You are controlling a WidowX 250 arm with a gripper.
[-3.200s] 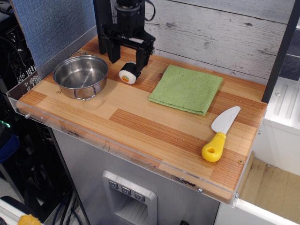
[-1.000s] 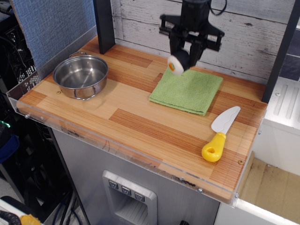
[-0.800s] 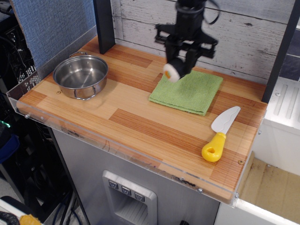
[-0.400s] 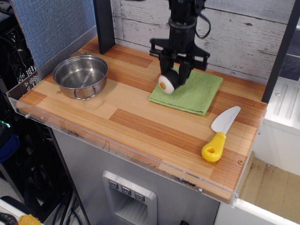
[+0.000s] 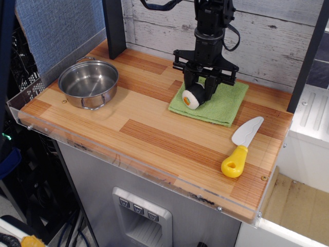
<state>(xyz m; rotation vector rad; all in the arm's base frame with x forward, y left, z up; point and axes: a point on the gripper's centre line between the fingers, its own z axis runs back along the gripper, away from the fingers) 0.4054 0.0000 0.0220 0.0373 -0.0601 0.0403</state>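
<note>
1. White toy sushi roll (image 5: 191, 99), orange centre, sits clenched in your black gripper (image 5: 199, 92), low over the green folded cloth (image 5: 226, 103), near its left corner.
2. Risk: if you let go this close to the edge, the roll may tumble off; the fingers may snag the fabric.

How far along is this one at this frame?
Done: the sushi roll is off the wood, over the near edge of the green cloth. In hand: the gripper is shut on it, low; contact with the cloth is unclear. Left, probably: letting go, not yet done. The pot and knife lie apart.
</note>
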